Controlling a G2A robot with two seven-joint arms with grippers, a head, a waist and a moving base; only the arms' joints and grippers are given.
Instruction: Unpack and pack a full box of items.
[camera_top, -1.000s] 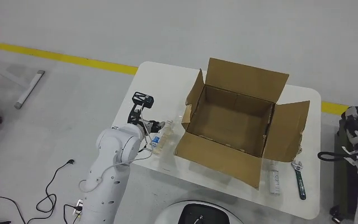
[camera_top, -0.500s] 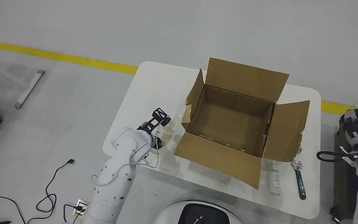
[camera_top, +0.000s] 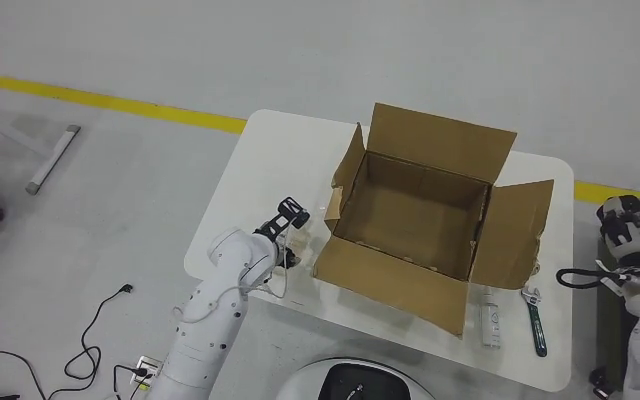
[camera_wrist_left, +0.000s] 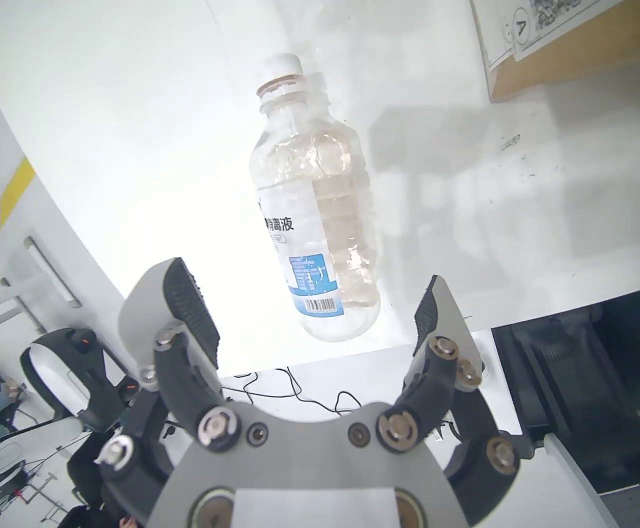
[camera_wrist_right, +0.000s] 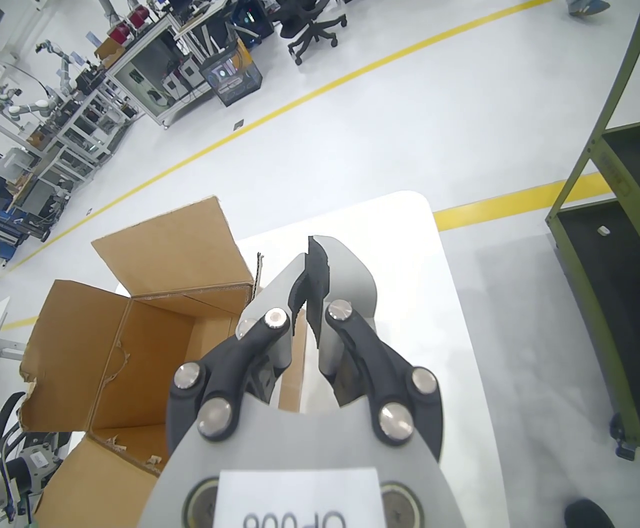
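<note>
Clear plastic, ribbed and part-filled with colourless liquid – the bottle (camera_wrist_left: 315, 200) lay on its side on the white surface (camera_top: 280, 150), cap end pointing away from the left gripper (camera_wrist_left: 305, 290) and base close to the surface's near edge. The bottle was just beside the left front corner of the box (camera_top: 390, 280). The left gripper's fingers (camera_wrist_left: 190, 300) were spread wide to either side of the bottle's base, and neither pad touched it; whether they were low enough to close on it could not be told.

Probable hazards: the round body would likely roll if one pad met it before the other, and with the base so near the edge a small push could send the bottle off the surface. A grip taken at the base alone, far from the cap, would leave the liquid's weight free to swing the bottle and twist it out of the pads. The thin wall would probably give under a hard squeeze.

Appearance: white screw cap (camera_wrist_left: 283, 67), narrow neck, and a white-and-blue label (camera_wrist_left: 295, 250) wrapped round the lower body.

Farther out, the box stood with all flaps open and its visible interior bare. A white tube (camera_top: 489, 318) and a wrench (camera_top: 537, 320) lay side by side near its right front corner. The right gripper (camera_wrist_right: 310, 250) hung beyond the box's right side – fingers pressed together, holding nothing.
</note>
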